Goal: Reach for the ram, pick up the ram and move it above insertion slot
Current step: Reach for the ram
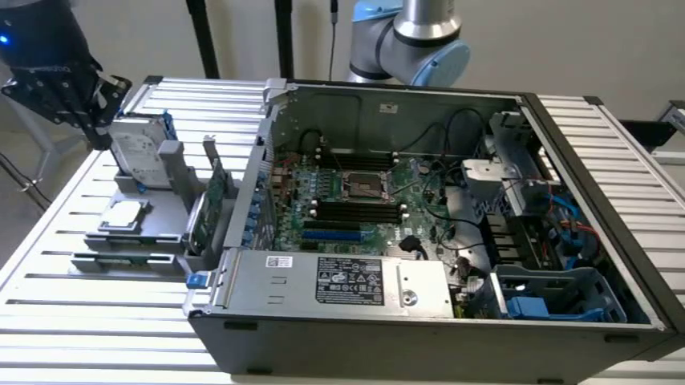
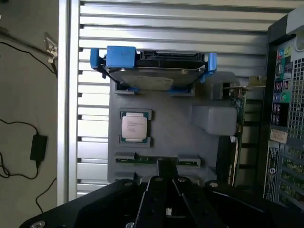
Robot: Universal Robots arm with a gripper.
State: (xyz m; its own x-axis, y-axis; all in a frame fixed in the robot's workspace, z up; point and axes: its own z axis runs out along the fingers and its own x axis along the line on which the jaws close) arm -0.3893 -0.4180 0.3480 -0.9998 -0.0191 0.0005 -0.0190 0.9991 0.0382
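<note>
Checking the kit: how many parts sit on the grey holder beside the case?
5: hard drive farthest back, processor central, two ram sticks along the near edge, expansion card upright beside the case.

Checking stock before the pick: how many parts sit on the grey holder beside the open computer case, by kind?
Silver hard drive in a blue caddy: 1
Square silver processor chip: 1
Long thin green ram stick: 2
Broad green expansion card with a metal bracket: 1
Total: 5

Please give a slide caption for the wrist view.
Claw hovers over the ram lying in the grey holder.
</note>
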